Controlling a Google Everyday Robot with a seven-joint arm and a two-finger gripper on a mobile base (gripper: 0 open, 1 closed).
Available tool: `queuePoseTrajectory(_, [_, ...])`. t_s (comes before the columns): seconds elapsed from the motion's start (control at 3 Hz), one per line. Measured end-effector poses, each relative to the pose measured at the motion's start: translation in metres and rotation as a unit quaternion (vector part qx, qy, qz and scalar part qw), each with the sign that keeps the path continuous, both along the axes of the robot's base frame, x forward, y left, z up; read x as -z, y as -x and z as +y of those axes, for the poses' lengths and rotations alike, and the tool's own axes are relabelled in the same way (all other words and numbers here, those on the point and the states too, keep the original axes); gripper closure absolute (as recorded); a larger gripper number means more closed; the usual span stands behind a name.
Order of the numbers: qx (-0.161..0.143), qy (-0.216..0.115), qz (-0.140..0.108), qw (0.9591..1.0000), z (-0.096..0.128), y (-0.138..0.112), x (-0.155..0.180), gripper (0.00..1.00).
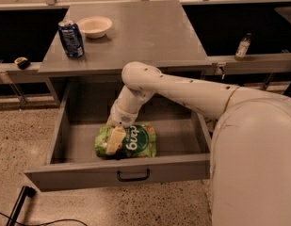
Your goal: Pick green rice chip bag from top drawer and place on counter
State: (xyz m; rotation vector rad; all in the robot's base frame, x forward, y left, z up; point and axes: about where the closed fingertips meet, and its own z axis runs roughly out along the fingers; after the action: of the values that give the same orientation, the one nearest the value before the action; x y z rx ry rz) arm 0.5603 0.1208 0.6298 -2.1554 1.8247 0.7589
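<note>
Above the open top drawer [121, 174], the counter [149, 32] carries a blue can [71, 40] and a white bowl [94, 26] on its left side. Inside the drawer, near its front wall and left of centre, the green rice chip bag [135, 142] lies flat, long axis along the drawer front — the gripper [114, 139] sits directly over its left end; whether it has closed cannot be told

Robot test lab; grey metal counter [145, 32], speckled floor [22, 135], gripper [115, 140] in open drawer [79, 175]
</note>
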Motion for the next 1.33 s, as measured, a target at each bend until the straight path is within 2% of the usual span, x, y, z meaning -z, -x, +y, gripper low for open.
queuePoseTrajectory(0.33, [0.005,-0.014,-0.028,0.9995,-0.007,-0.002,-0.023,0.83])
queuePoseTrajectory(0.67, [0.001,-0.025,-0.089,0.9957,-0.035,-0.014,-0.078,1.00])
queuePoseTrajectory(1.0, [-0.020,-0.005,-0.154,0.9879,-0.081,-0.044,-0.160,1.00])
queuePoseTrajectory(1.33, [0.012,0.013,-0.177,0.9841,-0.115,-0.064,-0.201,1.00])
